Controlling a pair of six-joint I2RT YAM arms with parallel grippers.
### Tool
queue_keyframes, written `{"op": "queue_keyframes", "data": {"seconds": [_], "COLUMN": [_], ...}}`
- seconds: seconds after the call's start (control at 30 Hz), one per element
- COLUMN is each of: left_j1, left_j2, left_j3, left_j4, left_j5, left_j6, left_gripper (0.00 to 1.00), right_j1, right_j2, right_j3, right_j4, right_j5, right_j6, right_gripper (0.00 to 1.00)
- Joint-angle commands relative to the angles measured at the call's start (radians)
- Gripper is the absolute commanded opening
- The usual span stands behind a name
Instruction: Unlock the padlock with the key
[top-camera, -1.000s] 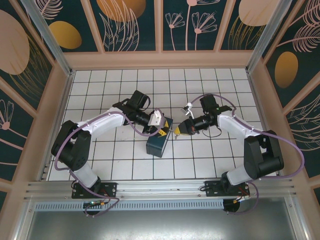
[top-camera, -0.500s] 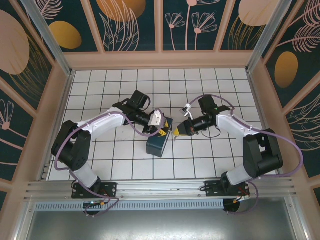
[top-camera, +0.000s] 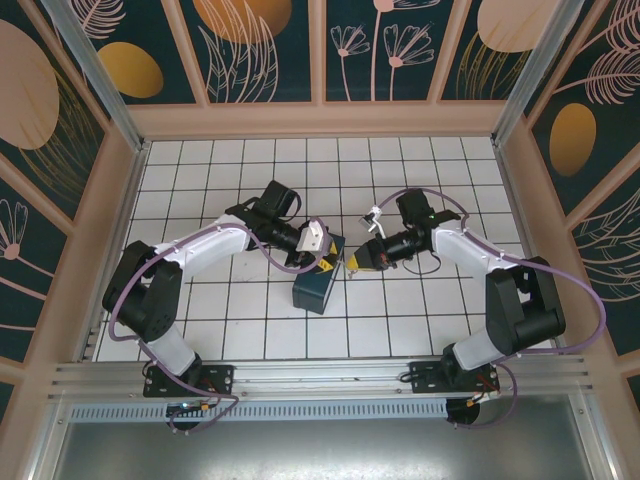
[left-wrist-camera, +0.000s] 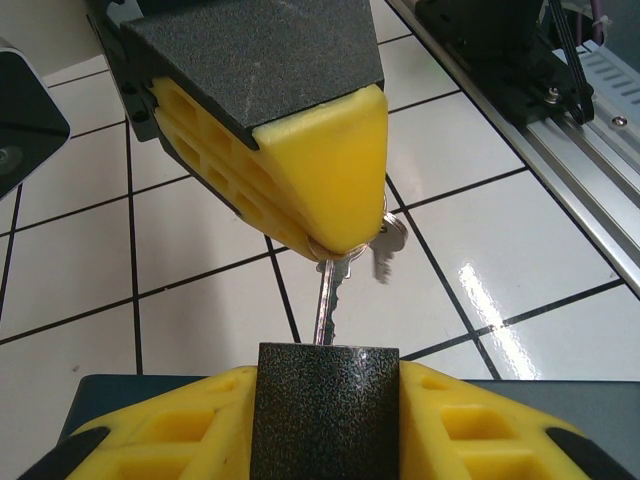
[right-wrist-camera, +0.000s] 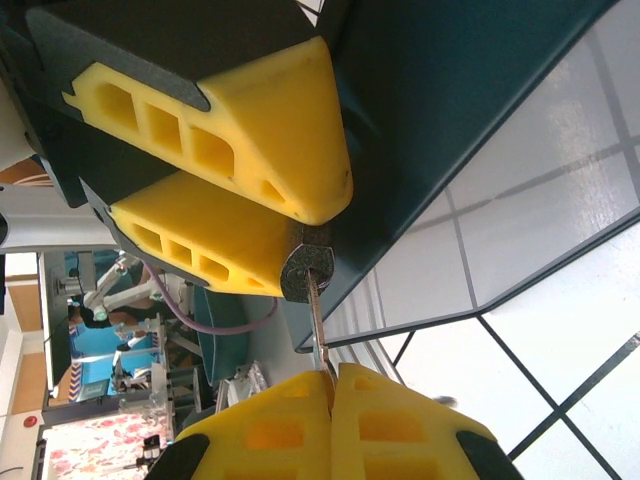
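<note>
The glossy white-tiled worktop, gridded with dark grout lines, is enclosed by peach-coloured frame walls. A dark teal rectangular box sits on it near the middle, skewed to the tile grid. A ribbed aluminium rail runs along its near edge.

The padlock has a dark body with a rough, grainy skin full of tiny pale specks. The key is thin, shiny, silvery metal. The left pincer and the right pincer have fingers of smooth, dull yellow plastic. The black face on the right one looks gritty like sandpaper. The bench is covered in white tiles, so glossy that light gleams on them. The rail is ribbed grey metal. The box is smooth and dark.
</note>
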Motion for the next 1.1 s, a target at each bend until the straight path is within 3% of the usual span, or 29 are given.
{"op": "queue_keyframes", "data": {"seconds": [0.0,1.07], "left_j1": [-0.001,-0.002], "left_j2": [0.003,0.023], "left_j3": [0.006,0.043], "left_j4": [-0.014,-0.048], "left_j5": [-0.018,-0.052], "left_j6": [0.031,-0.006], "left_gripper": [0.34,0.33], "right_j1": [0.007,0.002], "right_j2": [0.008,-0.045], "right_j3": [0.033,0.012], "right_j4": [-0.016,0.098], "right_j5": [0.025,0.069], "right_j6": [-0.002,0.106], "right_gripper": [0.0,0.0]}}
